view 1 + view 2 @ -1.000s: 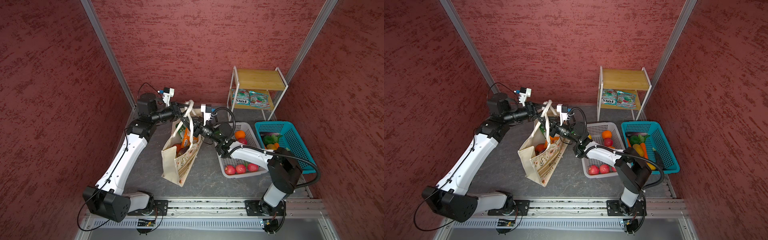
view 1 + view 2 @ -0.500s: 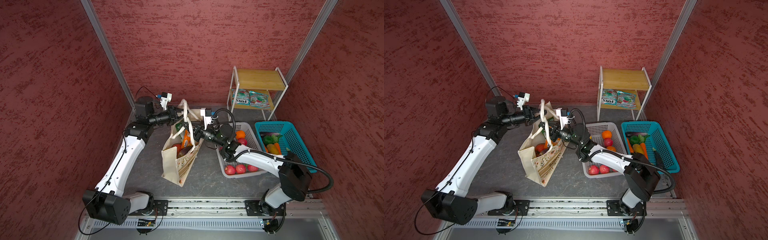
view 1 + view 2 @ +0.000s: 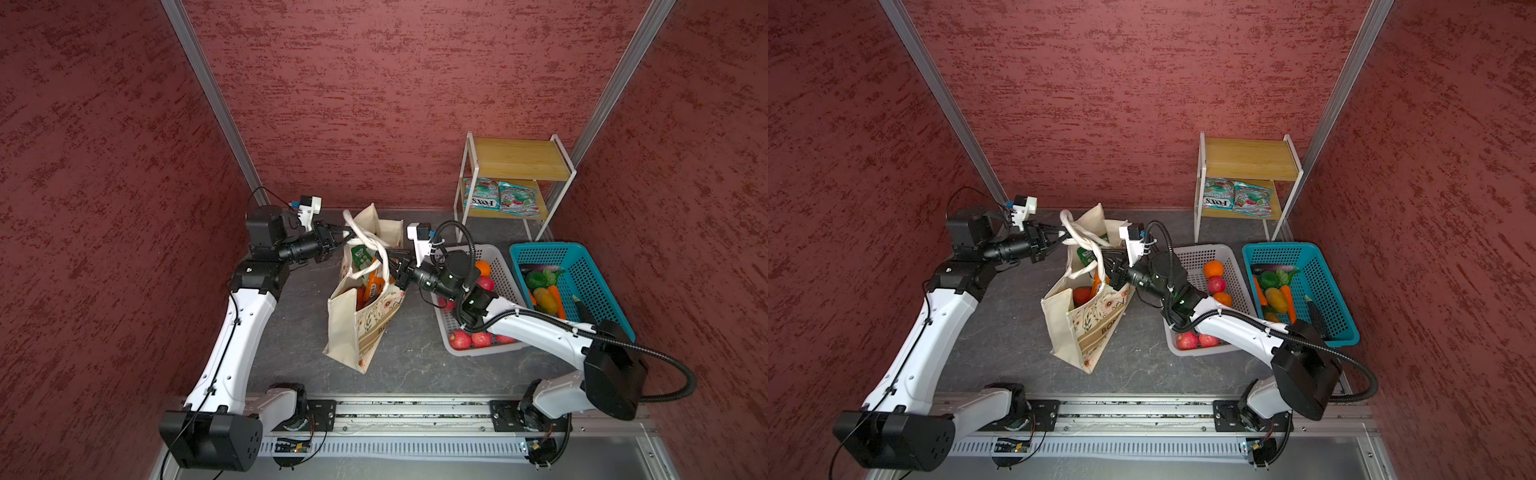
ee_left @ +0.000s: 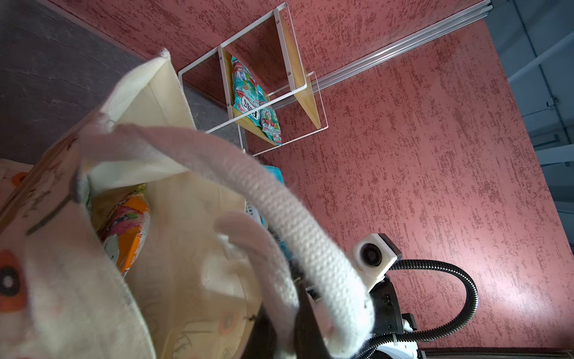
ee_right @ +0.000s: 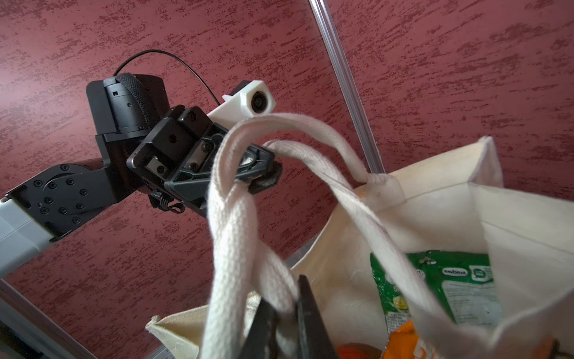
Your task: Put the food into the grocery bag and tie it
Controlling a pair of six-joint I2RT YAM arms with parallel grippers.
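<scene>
Grocery bag: your grocery bag (image 3: 353,332) stands on the bench (image 3: 291,332) just left of centre in both top views, its mouth open and its upper end drawn toward the top of the frame.
Handles: the white handles (image 3: 368,239) rise over the mouth at mid-frame. In the right wrist view the straps cross and twist about one another.
Left pincer: your left pincer (image 3: 350,236) reaches in from the left of the frame and is pinched narrow on the handles at the upper end of the loop. In the right wrist view a strap runs right up to its tips.
Right pincer: your right pincer (image 3: 392,268) comes in from the right of the frame and is nipped tight on the handles lower down, over the bag's mouth. In its own wrist view strap lies between the dark fingers (image 5: 309,310) at the bottom edge.
Food in the bag: a green packet (image 3: 360,254) sits toward the upper side of the mouth, an orange packet (image 3: 374,286) below it, and a round red fruit (image 3: 1081,296) deeper in.
Food outside: right of centre, the grey basket (image 3: 496,250) holds red apples (image 3: 459,340) at its lower end and oranges (image 3: 482,268) higher up. The teal basket (image 3: 582,266) at right holds vegetables (image 3: 540,291). The shelf (image 3: 515,160) at upper right carries two packets (image 3: 500,199).
</scene>
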